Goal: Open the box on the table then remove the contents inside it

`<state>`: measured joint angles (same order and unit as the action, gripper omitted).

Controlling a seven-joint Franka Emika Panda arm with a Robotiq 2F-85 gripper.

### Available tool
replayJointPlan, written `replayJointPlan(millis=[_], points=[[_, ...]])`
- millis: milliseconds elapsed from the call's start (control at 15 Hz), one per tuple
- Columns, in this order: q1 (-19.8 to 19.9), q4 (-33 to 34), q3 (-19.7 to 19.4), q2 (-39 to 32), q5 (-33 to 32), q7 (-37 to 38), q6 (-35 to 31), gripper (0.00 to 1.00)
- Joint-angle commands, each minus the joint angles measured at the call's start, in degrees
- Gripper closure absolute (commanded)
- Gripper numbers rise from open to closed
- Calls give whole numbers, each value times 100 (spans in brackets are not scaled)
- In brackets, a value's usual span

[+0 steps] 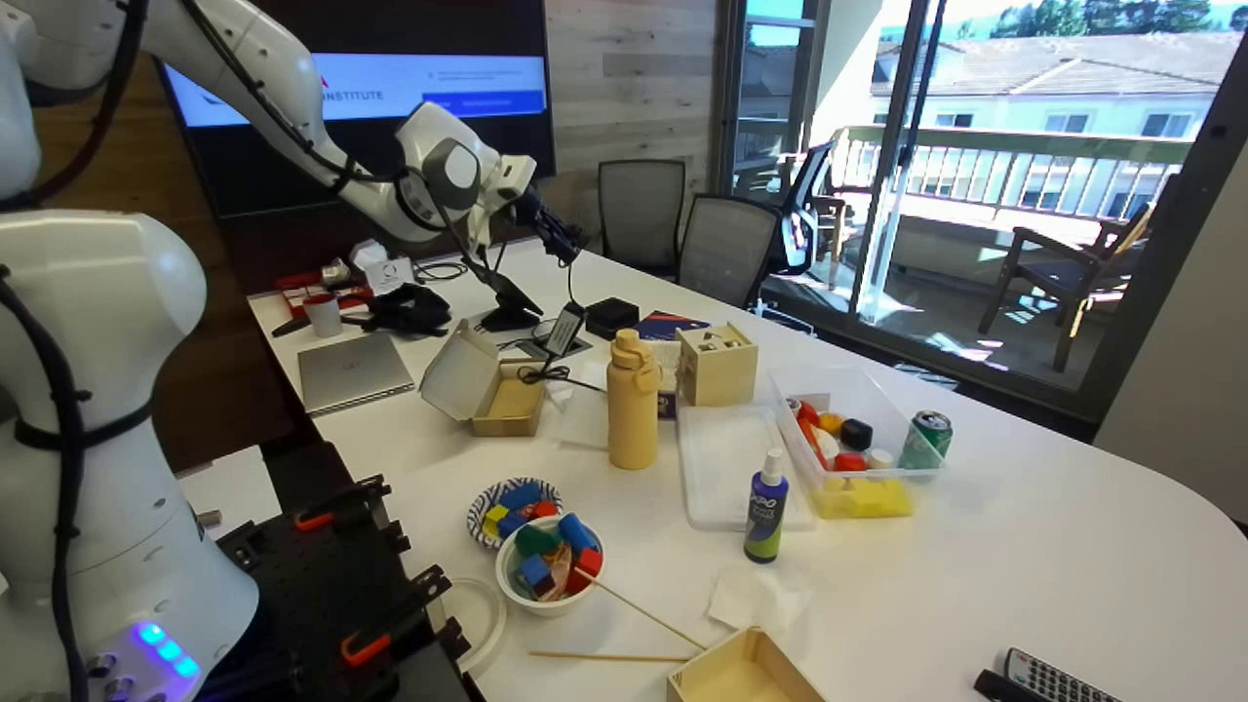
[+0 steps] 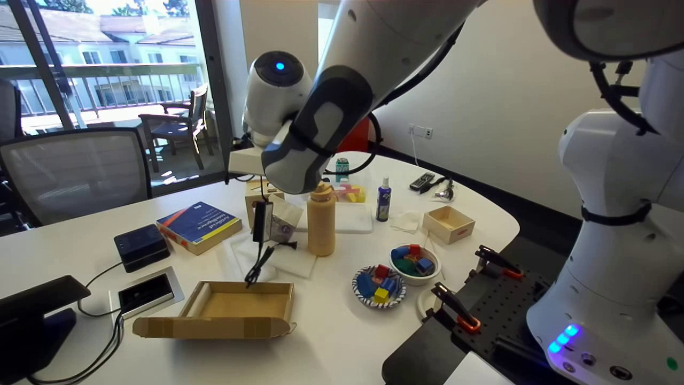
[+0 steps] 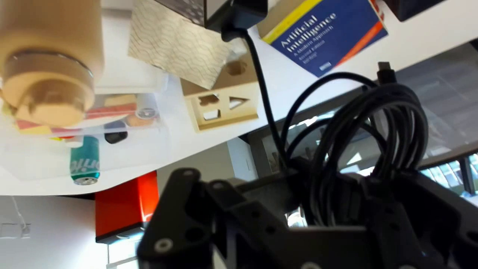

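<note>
I had the gripper (image 1: 567,250) clamped on the black cable (image 3: 338,144), open box (image 1: 512,400) on the table (image 1: 877,585) at the gripper's seven o'clock in an exterior view, so set-down probably needed another direction.

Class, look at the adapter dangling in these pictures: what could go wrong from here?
The coiled cable gripped in the tool might slip, dropping the adapter. Since the adapter hangs below the tool, it could swing into the upright yellow bottle. The loose cord trailing beneath it might snag the open box and drag it.
</note>
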<state>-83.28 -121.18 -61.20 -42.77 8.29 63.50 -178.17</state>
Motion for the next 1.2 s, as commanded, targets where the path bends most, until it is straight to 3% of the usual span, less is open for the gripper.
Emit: replayJointPlan(millis=[0,400,800,1133], points=[[251,77,202,-391,229,-118,211,100],[473,282,157,-771,368,-76,296,100],[212,367,-354,-1334,376,43,563,100],[146,415,-367,-1806,186,-29,922,100]])
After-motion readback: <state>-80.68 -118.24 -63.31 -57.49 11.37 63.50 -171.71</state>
